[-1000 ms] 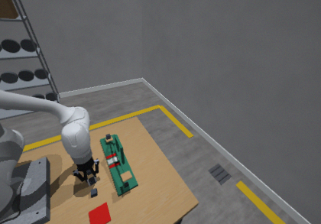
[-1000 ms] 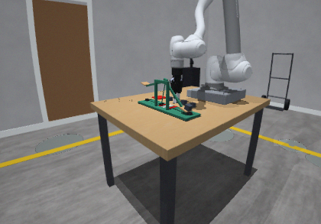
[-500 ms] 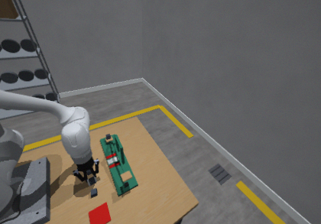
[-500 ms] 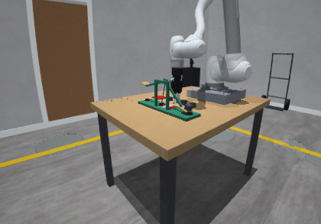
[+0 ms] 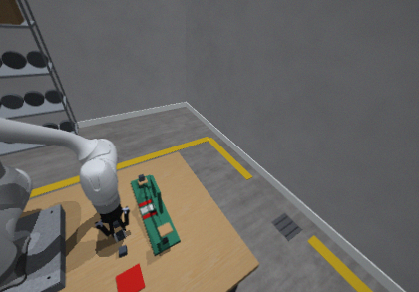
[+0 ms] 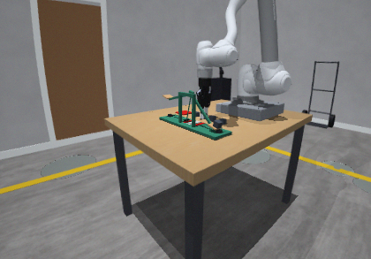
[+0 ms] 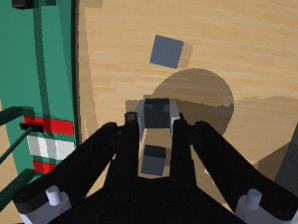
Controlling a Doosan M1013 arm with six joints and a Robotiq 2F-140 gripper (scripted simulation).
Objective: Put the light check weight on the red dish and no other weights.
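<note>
My gripper (image 5: pixel 118 233) (image 7: pixel 157 109) is shut on a dark grey check weight (image 7: pixel 157 116), low by the table; contact with the table cannot be told. A second weight (image 5: pixel 123 250) (image 7: pixel 167 51) lies beyond the fingertips, and a third (image 7: pixel 153 161) lies on the near side, under the gripper body. Another weight (image 5: pixel 142 177) (image 6: pixel 218 124) is on the lowered pan of the green balance (image 5: pixel 172 240) (image 6: pixel 216 134). The raised pan (image 5: pixel 165 228) (image 6: pixel 168 96) is empty. The pointer tip (image 7: pixel 32 127) hangs over a red field (image 7: pixel 60 126). The red dish (image 5: pixel 130 279) (image 6: pixel 183 112) lies flat, with nothing on it.
The balance's green posts and beam (image 6: pixel 180 108) stand close beside the gripper. A small dark block (image 5: pixel 164 241) sits on the balance base below the raised pan. The robot's grey base plate (image 5: pixel 47 246) (image 6: pixel 261 111) is on the gripper's other side. The wooden table (image 5: pixel 209 256) carries everything.
</note>
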